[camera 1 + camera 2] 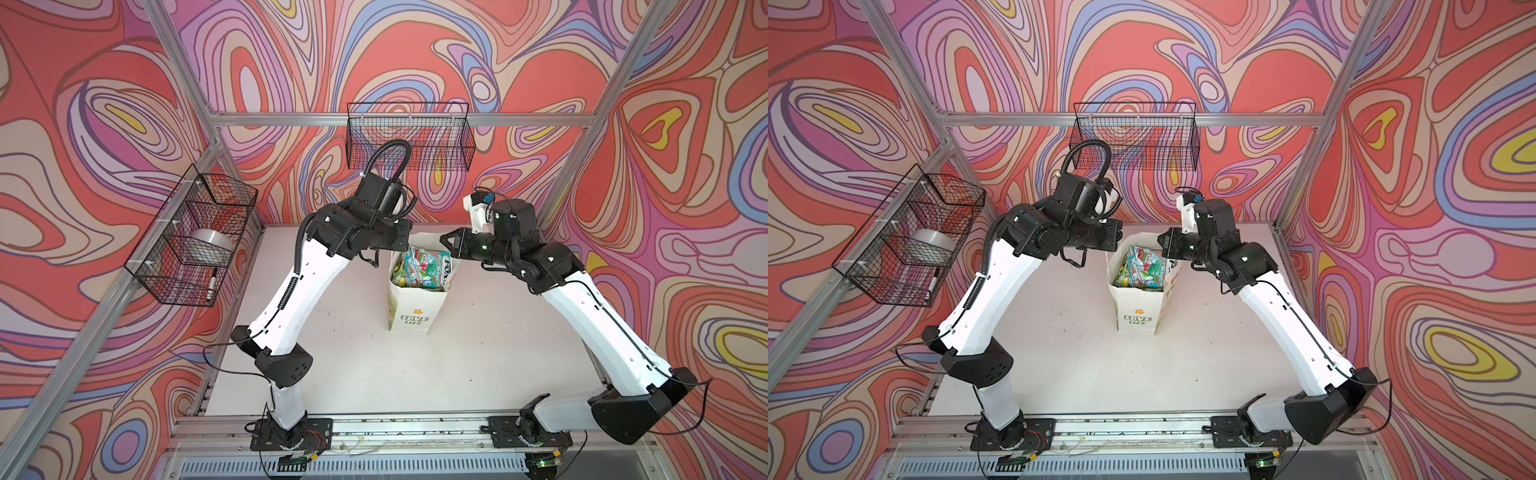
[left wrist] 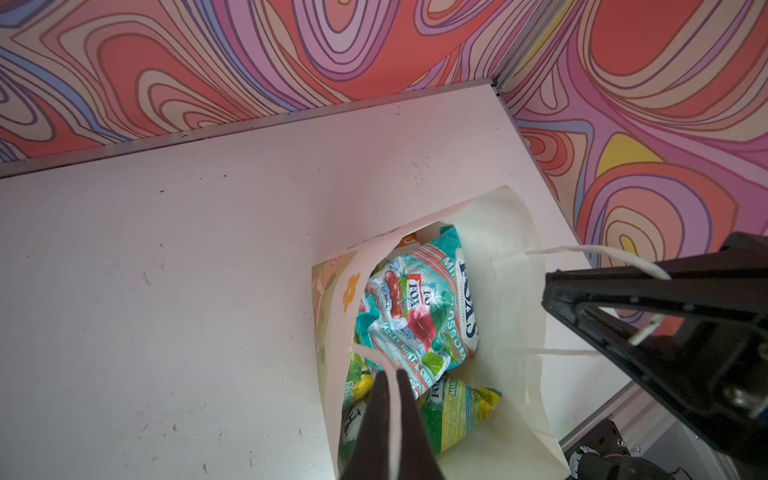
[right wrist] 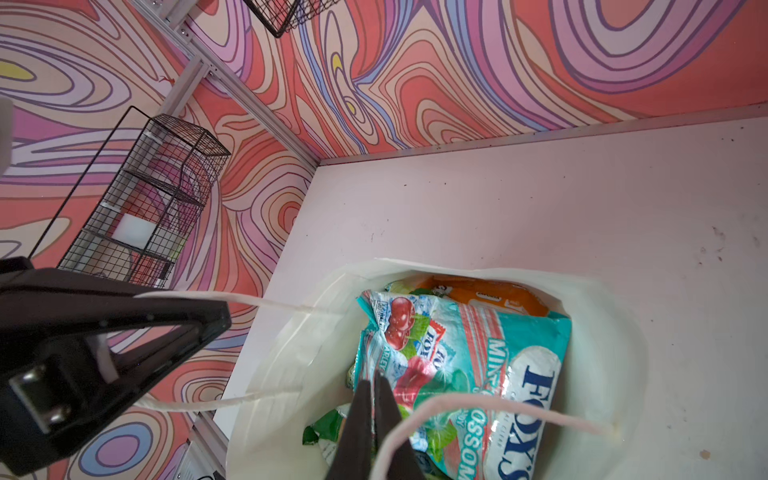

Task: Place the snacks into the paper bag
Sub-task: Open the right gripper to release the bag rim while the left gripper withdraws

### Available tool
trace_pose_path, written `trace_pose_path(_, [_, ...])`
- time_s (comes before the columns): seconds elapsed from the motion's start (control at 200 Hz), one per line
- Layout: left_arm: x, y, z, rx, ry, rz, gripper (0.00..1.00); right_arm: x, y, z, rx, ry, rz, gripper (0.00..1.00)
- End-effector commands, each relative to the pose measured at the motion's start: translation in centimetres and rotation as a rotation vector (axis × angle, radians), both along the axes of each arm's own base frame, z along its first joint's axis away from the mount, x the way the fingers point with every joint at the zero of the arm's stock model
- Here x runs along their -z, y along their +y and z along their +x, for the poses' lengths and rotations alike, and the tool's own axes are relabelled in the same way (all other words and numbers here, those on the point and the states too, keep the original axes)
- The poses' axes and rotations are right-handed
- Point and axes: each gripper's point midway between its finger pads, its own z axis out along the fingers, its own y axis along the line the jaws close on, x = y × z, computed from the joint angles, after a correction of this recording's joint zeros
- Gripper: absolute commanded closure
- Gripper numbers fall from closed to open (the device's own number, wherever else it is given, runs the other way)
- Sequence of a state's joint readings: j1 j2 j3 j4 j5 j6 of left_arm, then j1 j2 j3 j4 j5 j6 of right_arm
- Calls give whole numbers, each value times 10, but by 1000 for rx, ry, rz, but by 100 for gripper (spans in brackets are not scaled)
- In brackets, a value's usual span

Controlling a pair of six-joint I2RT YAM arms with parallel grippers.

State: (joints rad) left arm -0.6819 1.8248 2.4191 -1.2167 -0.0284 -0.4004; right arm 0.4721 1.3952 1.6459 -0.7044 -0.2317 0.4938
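Note:
The white paper bag (image 1: 415,311) (image 1: 1138,309) stands upright mid-table with its mouth open. Several snacks fill it: a teal-red packet (image 2: 415,316) (image 3: 478,353) lies on top, a green-yellow one (image 2: 453,411) beneath and an orange one (image 3: 490,299) at the far side. My left gripper (image 2: 392,374) is shut on one white cord handle above the bag's left rim. My right gripper (image 3: 374,380) (image 1: 451,241) is shut on the other cord handle (image 3: 498,409) over the right rim. In both top views the left gripper's fingers are hidden under its wrist.
A black wire basket (image 1: 195,245) on the left wall holds a tape roll and a marker. Another black wire basket (image 1: 409,141) hangs on the back wall. White tabletop (image 1: 353,365) surrounds the bag. Patterned walls close three sides.

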Motion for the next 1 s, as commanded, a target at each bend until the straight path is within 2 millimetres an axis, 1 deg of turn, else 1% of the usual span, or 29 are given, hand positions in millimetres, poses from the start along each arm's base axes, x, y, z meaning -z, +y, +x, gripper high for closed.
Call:
trace_pose_path(0.0, [-37, 23, 4, -69, -102, -67, 100, -61, 9, 6, -16, -164, 102, 100])
trace_pose_path(0.105, [-37, 46, 9, -146, -125, -59, 100, -70, 14, 7, -37, -176, 137, 100])
trace_pose_path(0.175, [-36, 52, 11, -160, -125, -63, 100, -71, 17, 9, -44, -171, 145, 100])
trace_pose_path(0.29, [-19, 57, 16, -175, -77, -35, 100, -68, 21, 13, -51, -163, 153, 100])
trace_pose_path(0.336, [-9, 58, 17, -183, -59, -20, 100, -62, 22, 16, -48, -151, 152, 100])
trace_pose_path(0.476, [21, 58, 17, -179, -5, -17, 100, -28, 24, 22, -30, -84, 136, 100])
trace_pose_path(0.501, [24, 59, 16, -182, 1, -18, 100, -19, 24, 23, -26, -68, 132, 100])
trace_pose_path(0.576, [36, 63, 17, -188, 20, -18, 100, -3, 24, 24, -17, -37, 130, 100])
trace_pose_path(0.661, [46, 63, 15, -183, 48, -34, 100, 4, 23, 24, -8, -22, 127, 100])
trace_pose_path(0.741, [47, 61, 12, -175, 59, -48, 100, 6, 22, 24, -1, -19, 124, 100])
trace_pose_path(0.776, [45, 62, 11, -171, 55, -52, 95, 5, 20, 24, 5, -22, 125, 100])
trace_pose_path(0.796, [42, 61, 11, -170, 48, -58, 92, 6, 20, 24, 8, -20, 123, 97])
trace_pose_path(0.826, [39, 62, 10, -170, 38, -66, 87, 3, 19, 24, 13, -28, 124, 91])
trace_pose_path(0.901, [30, 63, 7, -164, 18, -80, 73, 3, 18, 24, 18, -25, 124, 70])
trace_pose_path(0.952, [26, 63, 4, -155, 10, -88, 60, 3, 18, 23, 18, -23, 123, 59])
trace_pose_path(0.997, [23, 63, 2, -144, 6, -91, 47, 2, 17, 23, 20, -22, 125, 51])
